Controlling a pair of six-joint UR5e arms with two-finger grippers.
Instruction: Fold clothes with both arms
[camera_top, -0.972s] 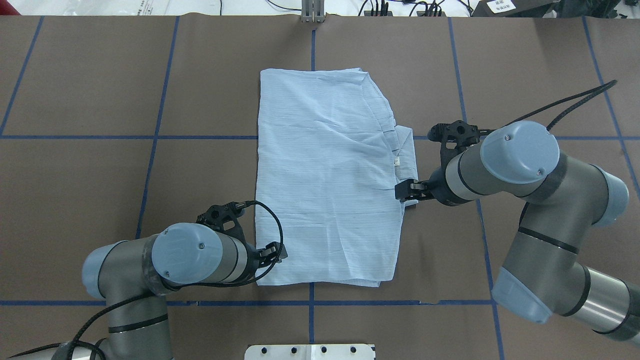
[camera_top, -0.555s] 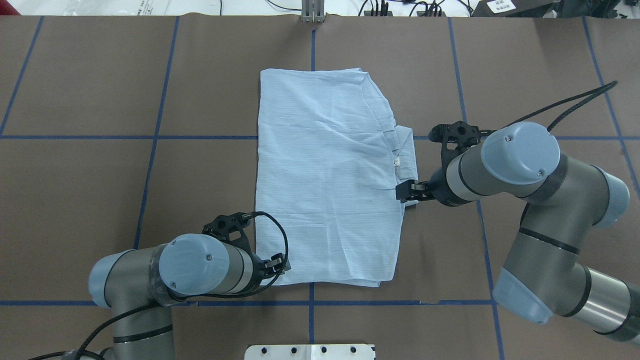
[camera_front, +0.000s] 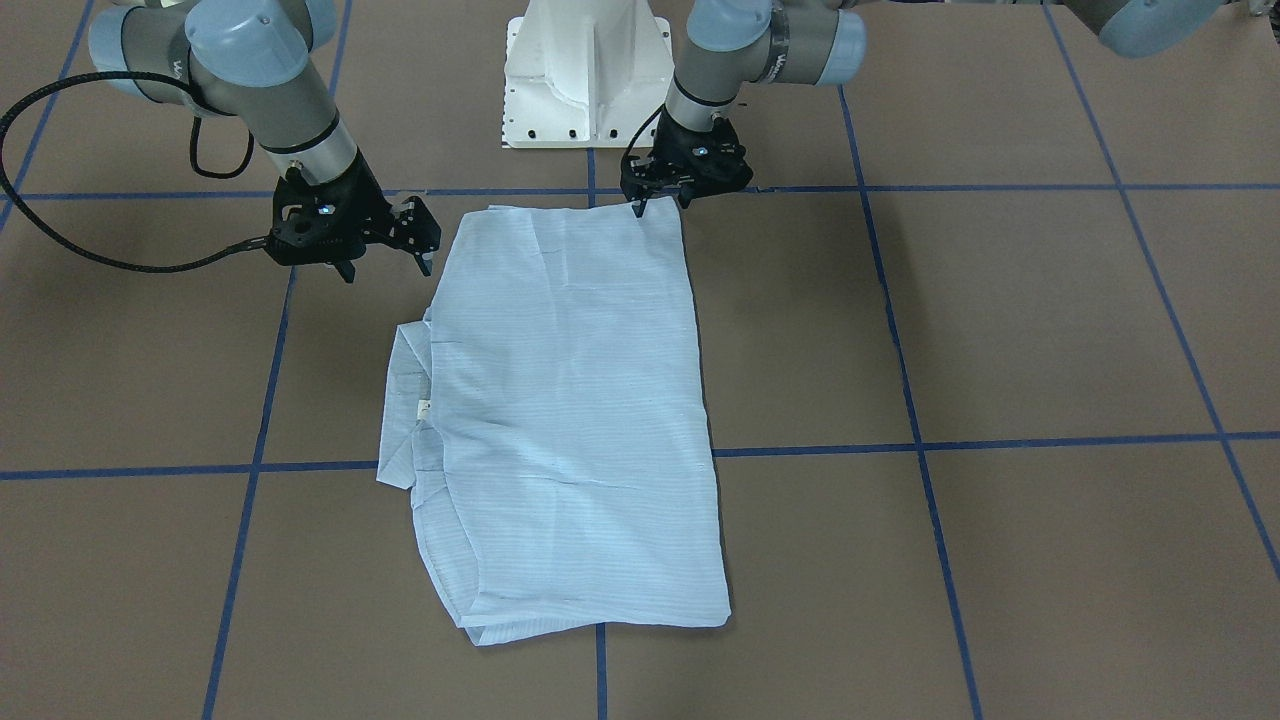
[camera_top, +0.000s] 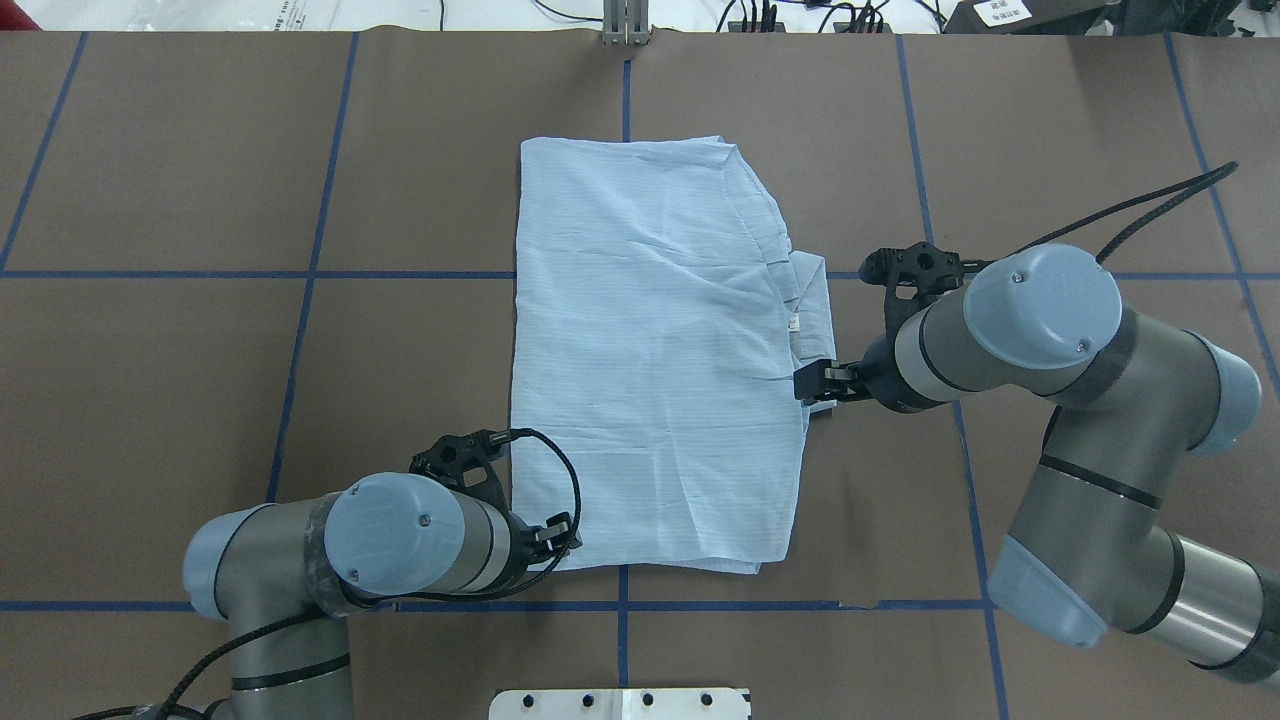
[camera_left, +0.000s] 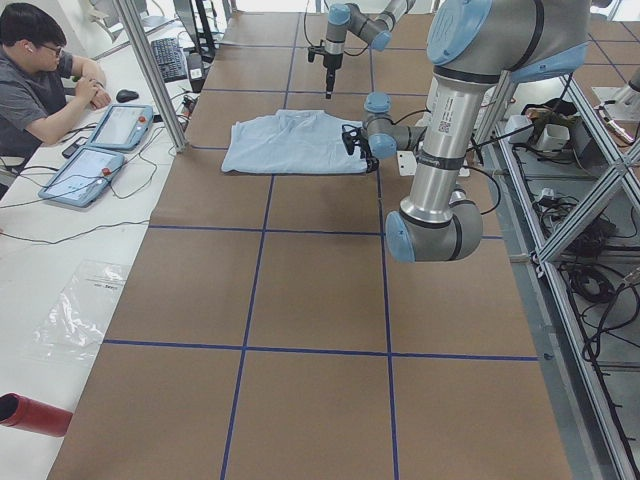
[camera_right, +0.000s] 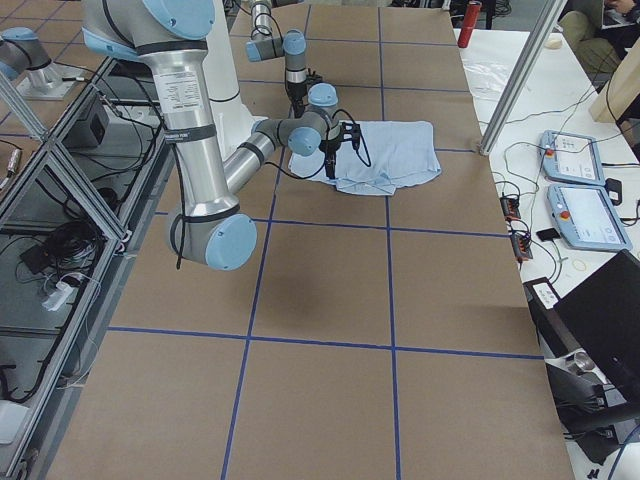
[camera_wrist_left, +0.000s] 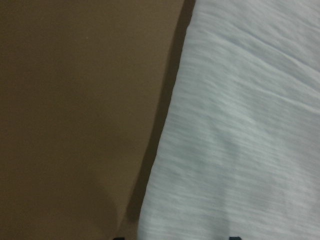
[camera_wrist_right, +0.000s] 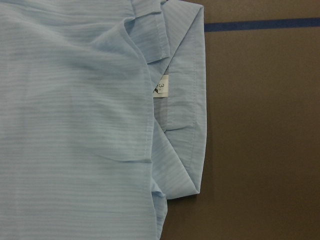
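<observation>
Shirt: we find the light-blue shirt (camera_top: 650, 350) lying flat at the middle of the table (camera_top: 200, 150), folded into a long rectangle with faint creases across it.
Collar: the collar (camera_top: 812, 300) juts out past the shirt's edge on the robot's right. The small white tag (camera_wrist_right: 161, 88) sits just inside it.
Left arm: the left arm (camera_top: 390, 535) comes in low at the shirt's near corner on the robot's left.
Left gripper: the left gripper (camera_front: 660, 203) sits at that corner. In the left wrist view we see two dark tips at the lower border, set apart, with the shirt's edge running between them. We read the fingers as released, with nothing pinched.
Right arm: the right arm (camera_top: 1040, 310) reaches in from the robot's right toward the collar side.
Right gripper: the right gripper (camera_front: 388, 262) hangs above the table, just beside the shirt's edge near the collar. In the front-facing view its fingers are spread and hold nothing.
Table: brown cover, divided by blue tape lines (camera_top: 160, 273).
Base: the white base (camera_front: 585, 70) stands near the shirt's near side.
Operator: in the exterior left view one operator (camera_left: 35, 75) sits at a side bench, well apart from the shirt.
</observation>
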